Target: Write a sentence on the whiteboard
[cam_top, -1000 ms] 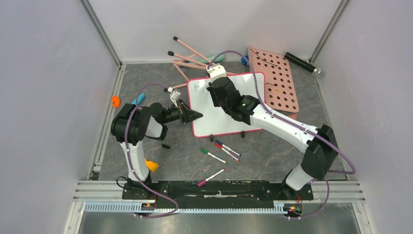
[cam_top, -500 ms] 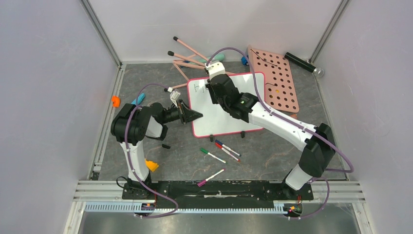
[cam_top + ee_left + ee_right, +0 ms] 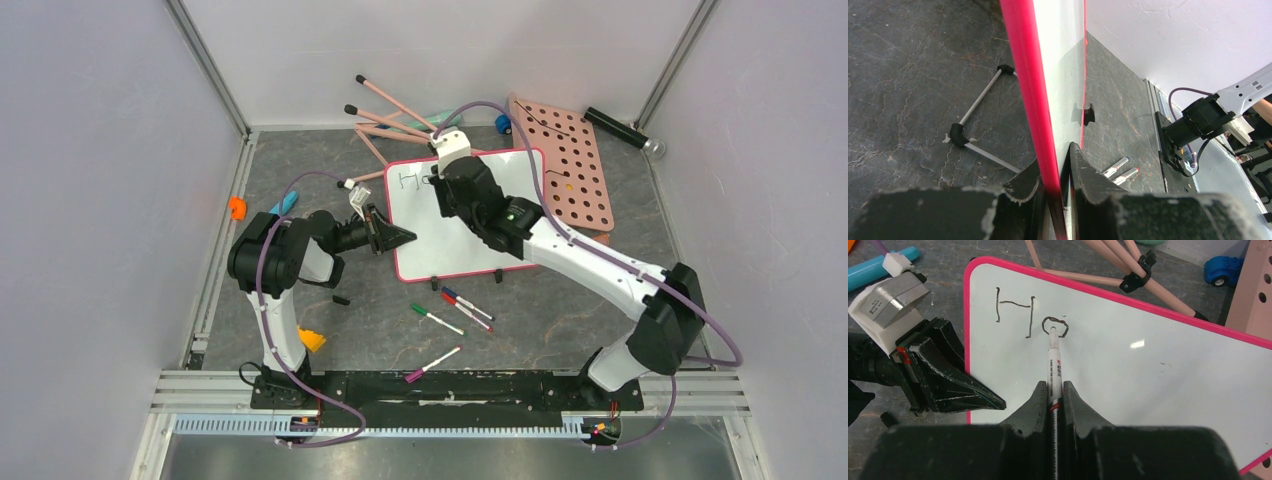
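Our left hand [image 3: 1054, 167] clamps the nine-o'clock rim of the whiteboard [image 3: 440, 250], which we judge light, stiff and slick, while our right hand [image 3: 1053, 390] pinches the marker [image 3: 1053, 357] writing the sentence [image 3: 1030, 320].

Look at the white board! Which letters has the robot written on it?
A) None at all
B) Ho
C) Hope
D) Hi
B: in the right wrist view the sentence on the whiteboard reads only "Ho" in black, and the tip of the marker sits at the o.
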Robot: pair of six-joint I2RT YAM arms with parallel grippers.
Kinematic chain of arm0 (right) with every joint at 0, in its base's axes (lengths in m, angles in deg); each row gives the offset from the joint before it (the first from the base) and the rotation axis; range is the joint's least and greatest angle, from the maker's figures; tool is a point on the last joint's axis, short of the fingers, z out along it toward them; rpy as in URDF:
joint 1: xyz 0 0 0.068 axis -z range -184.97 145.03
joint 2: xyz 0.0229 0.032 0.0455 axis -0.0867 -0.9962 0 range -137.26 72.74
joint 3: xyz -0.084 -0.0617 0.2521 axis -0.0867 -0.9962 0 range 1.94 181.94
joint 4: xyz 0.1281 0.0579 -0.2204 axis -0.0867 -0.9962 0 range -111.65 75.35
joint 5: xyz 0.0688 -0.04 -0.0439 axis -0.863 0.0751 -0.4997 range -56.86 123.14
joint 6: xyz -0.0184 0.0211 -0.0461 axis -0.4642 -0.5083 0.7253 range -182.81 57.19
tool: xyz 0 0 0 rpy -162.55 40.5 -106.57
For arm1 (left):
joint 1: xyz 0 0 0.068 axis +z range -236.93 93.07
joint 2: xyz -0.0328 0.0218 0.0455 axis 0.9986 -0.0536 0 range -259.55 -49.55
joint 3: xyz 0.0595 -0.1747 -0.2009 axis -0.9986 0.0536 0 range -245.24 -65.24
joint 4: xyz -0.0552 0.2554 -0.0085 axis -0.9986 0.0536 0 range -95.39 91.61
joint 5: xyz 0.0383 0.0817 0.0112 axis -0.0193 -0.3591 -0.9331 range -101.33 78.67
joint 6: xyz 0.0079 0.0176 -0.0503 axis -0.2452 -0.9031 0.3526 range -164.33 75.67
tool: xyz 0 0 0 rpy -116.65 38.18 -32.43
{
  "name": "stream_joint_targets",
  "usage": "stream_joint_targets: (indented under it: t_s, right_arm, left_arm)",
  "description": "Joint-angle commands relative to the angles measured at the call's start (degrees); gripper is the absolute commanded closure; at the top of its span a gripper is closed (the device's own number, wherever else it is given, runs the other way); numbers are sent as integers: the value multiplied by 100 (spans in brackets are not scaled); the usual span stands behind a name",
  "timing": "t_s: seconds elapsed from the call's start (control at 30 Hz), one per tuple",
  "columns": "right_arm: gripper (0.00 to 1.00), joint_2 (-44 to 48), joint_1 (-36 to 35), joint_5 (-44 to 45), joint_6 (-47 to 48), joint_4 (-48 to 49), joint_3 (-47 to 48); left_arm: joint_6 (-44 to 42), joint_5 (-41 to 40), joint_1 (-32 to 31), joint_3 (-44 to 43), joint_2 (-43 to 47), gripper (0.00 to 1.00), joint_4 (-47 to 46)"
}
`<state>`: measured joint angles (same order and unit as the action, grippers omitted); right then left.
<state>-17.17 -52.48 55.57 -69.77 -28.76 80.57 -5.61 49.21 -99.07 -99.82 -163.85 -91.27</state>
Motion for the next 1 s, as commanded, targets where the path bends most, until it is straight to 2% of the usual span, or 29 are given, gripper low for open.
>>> stream_joint_targets:
  t_s: [0.0, 0.2, 0.63, 0.97]
  right_arm:
    - [100, 621, 46, -16, 58, 475, -284]
    - [100, 664, 208, 38, -15, 442, -457]
    - [100, 254, 268, -244, -6, 347, -158]
    - [100, 152, 299, -75, -36, 333, -50]
  left_arm:
    - [-633, 59, -69, -65, -88, 97, -332]
    - [-655, 55, -69, -52, -89, 97, -332]
    - [-650, 66, -68, -45, -75, 97, -332]
    - [-643, 66, -69, -48, -68, 97, -332]
